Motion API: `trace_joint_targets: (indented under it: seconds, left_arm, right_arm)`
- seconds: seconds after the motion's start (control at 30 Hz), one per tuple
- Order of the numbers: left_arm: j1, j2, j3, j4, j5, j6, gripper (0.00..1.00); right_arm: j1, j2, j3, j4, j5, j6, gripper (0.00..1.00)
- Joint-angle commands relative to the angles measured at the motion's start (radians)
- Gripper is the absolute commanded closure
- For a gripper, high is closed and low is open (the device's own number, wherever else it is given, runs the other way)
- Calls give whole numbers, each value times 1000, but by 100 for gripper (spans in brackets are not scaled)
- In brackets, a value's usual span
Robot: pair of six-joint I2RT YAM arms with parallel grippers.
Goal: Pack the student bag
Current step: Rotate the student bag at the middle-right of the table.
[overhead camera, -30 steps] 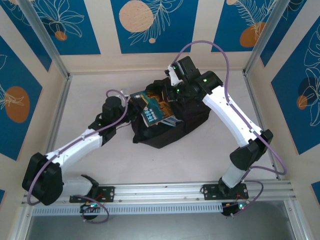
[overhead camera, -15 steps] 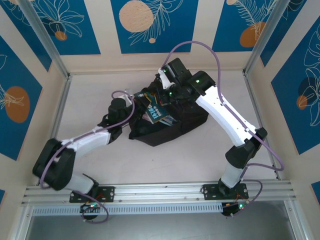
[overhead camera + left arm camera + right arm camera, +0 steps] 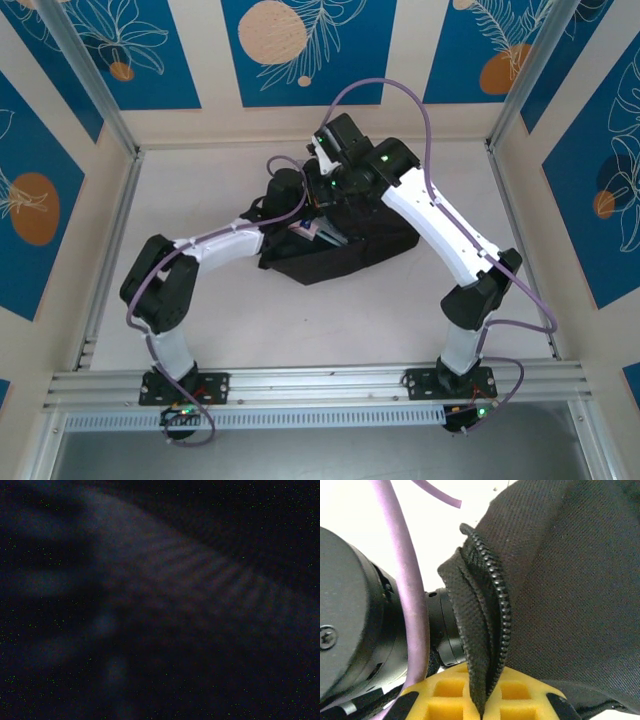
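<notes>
My right gripper (image 3: 482, 707) is clamped tight on the toothy zipper edge (image 3: 497, 595) of the woven black bag (image 3: 560, 580). Left gripper's somewhere dark, can't tell how open.

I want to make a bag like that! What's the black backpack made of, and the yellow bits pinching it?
The student bag looks like matte black woven fabric, maybe nylon or canvas: the weave's grain shows, and its zipper edge folds softly. The yellow finger pads look like dull foam or soft rubber, moulded with square hollows.
</notes>
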Motion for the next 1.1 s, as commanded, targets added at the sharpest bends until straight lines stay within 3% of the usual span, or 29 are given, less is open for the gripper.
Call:
trace_joint_targets:
  seconds: [0.0,0.2,0.5,0.63,0.73,0.87,1.07]
  left_arm:
    - [-12,-60,15,-12,69,57,41]
    - [55,-224,-61,-252,146,168,27]
    - [111,-433,-129,-624,178,358,23]
    - [160,-520,-120,-806,66,467,24]
    - [203,-530,-105,-943,-72,520,23]
    - [244,-474,-144,-919,-80,548,23]
    - [251,-367,-129,-858,24,529,23]
  right_arm:
    - [-15,-39,-33,39,2,28,100]
    - [-105,-134,-190,104,-25,71,100]
    - [-135,-224,-352,144,-92,43,100]
    - [-104,-247,-412,133,-171,-11,100]
    - [-46,-239,-432,78,-154,-51,100]
    - [17,-228,-460,2,-85,-69,100]
    - [122,-193,-521,-125,17,-119,99]
